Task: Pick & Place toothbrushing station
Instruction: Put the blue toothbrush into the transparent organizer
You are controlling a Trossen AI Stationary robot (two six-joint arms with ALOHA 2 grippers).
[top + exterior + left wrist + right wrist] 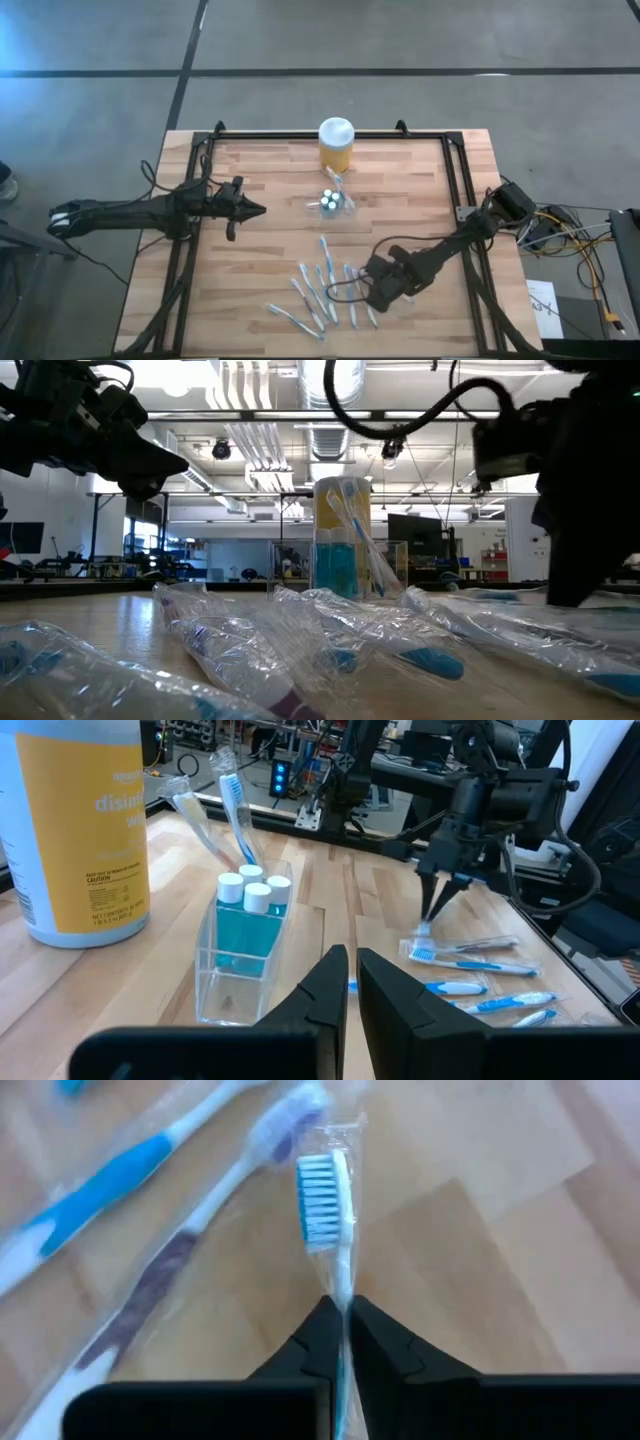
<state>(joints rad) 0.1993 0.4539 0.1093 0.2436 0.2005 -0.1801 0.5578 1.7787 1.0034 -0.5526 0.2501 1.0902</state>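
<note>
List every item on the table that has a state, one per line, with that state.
Right gripper: shut on a wrapped toothbrush, down at the table.
Left gripper: shut, empty, above the table.
Clear holder: upright, two toothbrushes and four white-capped pieces in it.
Loose toothbrushes: lying flat in wrappers.
Yellow jar: upright, white lid on.

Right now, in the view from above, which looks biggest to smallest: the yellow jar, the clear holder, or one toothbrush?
1. Yellow jar
2. Clear holder and one toothbrush: the toothbrush is longer but far slimmer, so too close to rank.
</note>
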